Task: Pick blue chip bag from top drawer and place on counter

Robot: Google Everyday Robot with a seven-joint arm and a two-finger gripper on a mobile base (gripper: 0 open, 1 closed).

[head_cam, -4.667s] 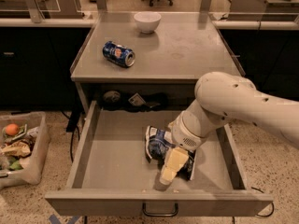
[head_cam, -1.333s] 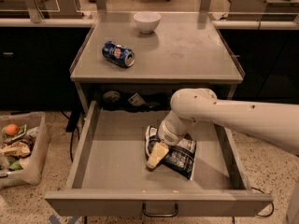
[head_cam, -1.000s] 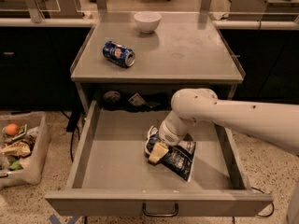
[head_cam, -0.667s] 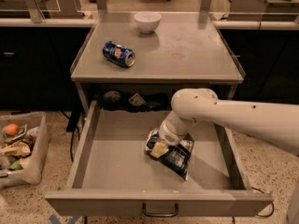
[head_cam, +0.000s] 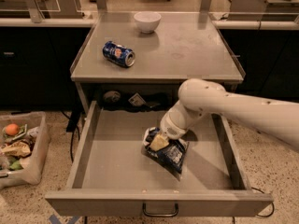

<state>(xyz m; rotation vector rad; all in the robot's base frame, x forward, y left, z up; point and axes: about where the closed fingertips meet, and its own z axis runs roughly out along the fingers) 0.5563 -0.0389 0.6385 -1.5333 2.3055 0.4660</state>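
Observation:
The top drawer (head_cam: 112, 162) is pulled out wide under the counter (head_cam: 187, 45). The blue chip bag (head_cam: 172, 155), crumpled dark-blue foil with white print, is in the drawer's right-middle. My gripper (head_cam: 159, 142) reaches down from the right on the pale arm (head_cam: 224, 104) and is shut on the bag's upper left edge. One yellowish finger (head_cam: 160, 143) shows against the foil. The bag is tilted, with its lower end close to the drawer bottom.
A blue soda can (head_cam: 118, 53) lies on its side on the counter's left part, and a white bowl (head_cam: 147, 21) stands at the back. A clear bin of waste (head_cam: 18, 148) sits on the floor to the left. Dark clutter (head_cam: 135, 99) lies behind the drawer.
The gripper has turned and closed in on the bag's upper edge. Its long yellowish finger now shows shorter. The bag has crumpled and shifted slightly towards the gripper.

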